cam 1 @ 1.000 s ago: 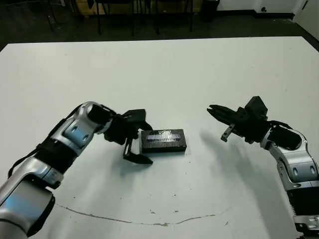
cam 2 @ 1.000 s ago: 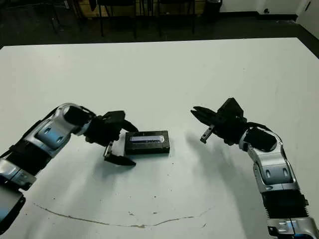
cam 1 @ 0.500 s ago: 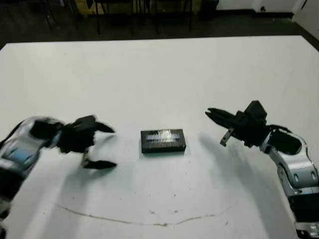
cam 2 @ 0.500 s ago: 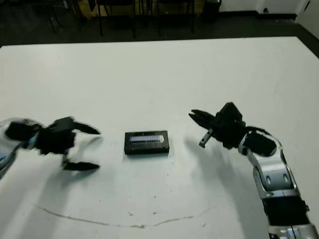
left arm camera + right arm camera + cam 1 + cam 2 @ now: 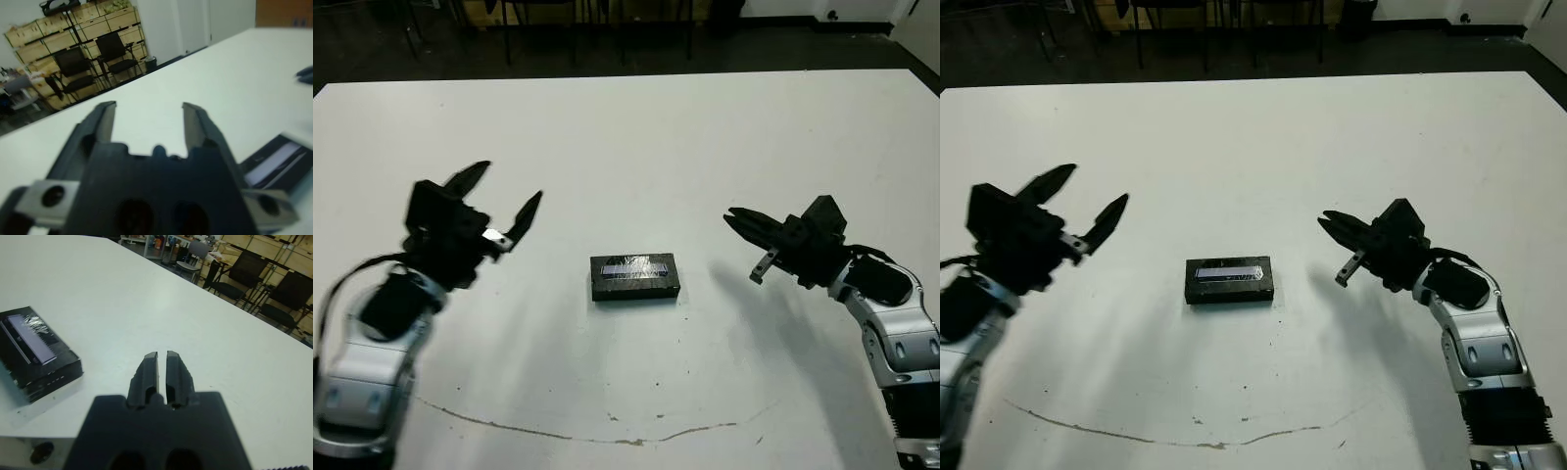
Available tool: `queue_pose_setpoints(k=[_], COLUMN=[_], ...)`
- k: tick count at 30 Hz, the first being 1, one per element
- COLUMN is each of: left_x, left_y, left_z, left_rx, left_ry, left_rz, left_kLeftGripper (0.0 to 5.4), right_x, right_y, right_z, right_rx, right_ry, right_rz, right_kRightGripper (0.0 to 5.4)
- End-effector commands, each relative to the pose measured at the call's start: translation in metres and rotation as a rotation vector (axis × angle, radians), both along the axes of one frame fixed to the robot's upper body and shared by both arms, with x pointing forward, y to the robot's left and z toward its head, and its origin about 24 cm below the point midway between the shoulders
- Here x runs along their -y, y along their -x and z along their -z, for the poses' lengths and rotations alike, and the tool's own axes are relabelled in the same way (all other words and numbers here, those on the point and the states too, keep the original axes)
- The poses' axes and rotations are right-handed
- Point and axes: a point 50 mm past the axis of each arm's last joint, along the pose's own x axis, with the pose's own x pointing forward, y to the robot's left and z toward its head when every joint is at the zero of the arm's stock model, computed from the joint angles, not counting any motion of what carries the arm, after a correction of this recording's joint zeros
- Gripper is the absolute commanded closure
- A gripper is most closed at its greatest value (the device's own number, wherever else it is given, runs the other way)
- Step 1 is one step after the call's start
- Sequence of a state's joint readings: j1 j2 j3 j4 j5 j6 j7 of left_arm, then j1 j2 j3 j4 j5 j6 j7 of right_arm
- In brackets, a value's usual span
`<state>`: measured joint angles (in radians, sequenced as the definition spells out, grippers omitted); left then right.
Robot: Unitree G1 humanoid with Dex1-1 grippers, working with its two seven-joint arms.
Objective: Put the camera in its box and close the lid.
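The box (image 5: pixel 636 290) sits shut in the middle of the table, a black block with the lid (image 5: pixel 634 267) on top, its pale grey stripe facing up. The camera is hidden. My left gripper (image 5: pixel 513 181) is raised to the left of the box, well apart from it, open and holding nothing; its wrist view shows the spread fingers (image 5: pixel 194 122) and the lid (image 5: pixel 274 161) off to one side. My right gripper (image 5: pixel 732 214) hovers to the right of the box, pointing past it, shut with nothing between its fingers (image 5: pixel 149 369).
A thin brown line (image 5: pixel 607 436) runs across the table near its front edge. Chairs (image 5: pixel 117 54) and stacked crates (image 5: pixel 44 49) stand beyond the far edge. White tabletop lies on all sides of the box.
My left gripper has pulled back from the box's left end, swung out to the left and risen, staying open. The right gripper has barely moved. The box has stayed put.
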<state>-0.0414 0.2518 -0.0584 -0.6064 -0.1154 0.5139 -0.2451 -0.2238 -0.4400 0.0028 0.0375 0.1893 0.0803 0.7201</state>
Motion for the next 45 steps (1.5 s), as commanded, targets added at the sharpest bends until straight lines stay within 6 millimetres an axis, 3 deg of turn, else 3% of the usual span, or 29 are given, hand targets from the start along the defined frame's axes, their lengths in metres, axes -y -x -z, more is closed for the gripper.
queue_pose_setpoints(k=[1, 7, 12, 14, 21, 30, 36, 41, 45], left_x=[0.025, 0.081, 0.100, 0.104, 0.101, 0.064, 0.048, 0.036, 0.018], left_y=[-0.007, -0.020, -0.020, -0.017, -0.002, 0.005, 0.007, 0.014, 0.019], left_z=[0.009, 0.042, 0.071, 0.083, 0.111, 0.149, 0.143, 0.112, 0.080], left_rx=[-0.062, -0.222, -0.372, -0.418, -0.505, -0.736, -0.693, -0.380, -0.153], left_ry=[0.014, -0.079, -0.198, -0.213, -0.240, -0.206, -0.094, -0.060, -0.018], left_rz=[0.033, 0.091, 0.101, 0.113, 0.149, 0.027, 0.036, 0.153, 0.148], left_kLeftGripper=[3.16, 4.32, 5.30, 5.37, 5.37, 5.37, 5.37, 5.37, 5.37], right_x=[0.005, 0.006, 0.009, 0.009, 0.010, 0.004, 0.001, -0.005, -0.012], right_y=[-0.001, 0.000, 0.003, 0.005, 0.005, 0.005, 0.006, 0.015, 0.023], right_z=[0.007, 0.005, 0.004, 0.004, 0.000, -0.002, 0.001, 0.004, 0.005], right_rx=[-0.031, -0.020, -0.038, -0.036, -0.046, -0.041, -0.032, -0.039, 0.011], right_ry=[-0.018, -0.023, -0.024, -0.018, -0.004, -0.003, -0.009, -0.056, -0.125], right_rz=[0.037, 0.064, 0.085, 0.087, 0.091, 0.060, 0.018, 0.023, 0.049], right_kRightGripper=[5.40, 5.40, 5.40, 5.40, 5.40, 5.40, 5.40, 5.40, 5.40])
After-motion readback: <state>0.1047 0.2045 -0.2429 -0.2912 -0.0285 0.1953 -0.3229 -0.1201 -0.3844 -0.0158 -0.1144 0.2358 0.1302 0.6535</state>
